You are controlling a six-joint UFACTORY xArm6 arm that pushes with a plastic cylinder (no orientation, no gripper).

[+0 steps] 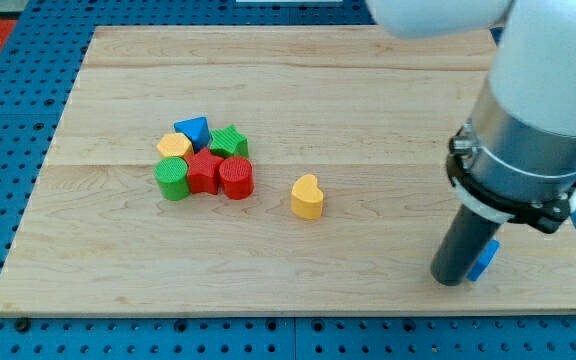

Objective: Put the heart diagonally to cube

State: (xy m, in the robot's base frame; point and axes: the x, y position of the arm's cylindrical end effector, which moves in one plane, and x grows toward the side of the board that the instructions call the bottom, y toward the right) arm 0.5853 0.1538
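Observation:
A yellow heart block (307,197) lies alone near the middle of the wooden board (298,90). A blue cube (485,260) sits near the board's lower right and is mostly hidden behind the rod. My tip (451,278) rests on the board, touching the cube's left side. The heart is well to the left of the tip and a little above it.
A tight cluster sits left of the heart: a blue triangle (193,130), a green star (230,141), a yellow hexagon (174,146), a green cylinder (172,178), a red star-like block (204,171) and a red cylinder (236,178). The arm's grey body fills the upper right.

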